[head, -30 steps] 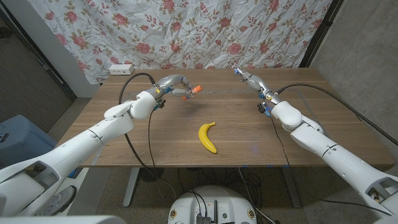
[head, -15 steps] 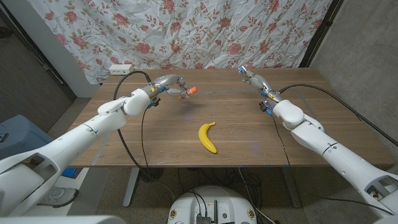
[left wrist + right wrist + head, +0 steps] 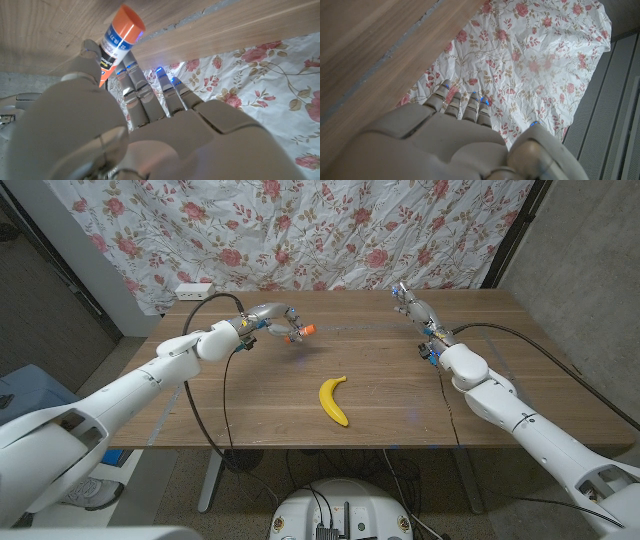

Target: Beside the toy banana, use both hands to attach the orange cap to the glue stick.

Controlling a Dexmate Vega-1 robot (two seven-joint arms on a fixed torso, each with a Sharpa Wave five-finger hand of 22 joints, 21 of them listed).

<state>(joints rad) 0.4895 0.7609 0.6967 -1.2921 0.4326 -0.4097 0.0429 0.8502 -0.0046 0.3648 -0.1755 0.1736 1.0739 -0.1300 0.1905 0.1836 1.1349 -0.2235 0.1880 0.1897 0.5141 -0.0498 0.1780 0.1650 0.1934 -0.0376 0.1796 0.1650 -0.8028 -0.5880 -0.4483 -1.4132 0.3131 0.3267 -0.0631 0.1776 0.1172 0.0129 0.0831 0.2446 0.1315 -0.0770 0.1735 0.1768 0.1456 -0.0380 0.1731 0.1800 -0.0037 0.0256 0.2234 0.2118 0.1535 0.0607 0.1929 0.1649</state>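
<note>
**Glue stick with its cap on, held above the table in my left hand**

Nearest to me, a yellow toy banana [image 3: 334, 400] lies on the wooden table [image 3: 400, 380], about in the middle between my two arms and toward the near edge. Nothing touches it.

Farther out on my left side, my left hand [image 3: 272, 321] is raised over the table, well apart from the banana. Its fingers are curled around a glue stick [image 3: 297, 332], which points toward the middle of the table. The orange cap [image 3: 309, 329] sits on the end of the stick that sticks out of my grip. In the left wrist view, my left hand [image 3: 125, 120] holds the glue stick [image 3: 114, 45] between the thumb and the neighbouring fingers [image 3: 135, 90]; the white label with dark print shows below the orange cap [image 3: 128, 25], and the cap is seated on the tube.

Farther out on my right side, my right hand [image 3: 415, 310] is lifted near the far part of the table, well apart from both the banana and the glue stick. It holds nothing, and its fingers reach out loosely away from me. In the right wrist view, my right hand [image 3: 455, 135] shows its fingers [image 3: 465, 107] lying side by side, stretched toward the cloth, with nothing between them.

Beyond the far edge of the table hangs a white cloth [image 3: 330, 230] printed with red flowers. A white power strip [image 3: 194, 291] rests at the far left corner of the table.
</note>
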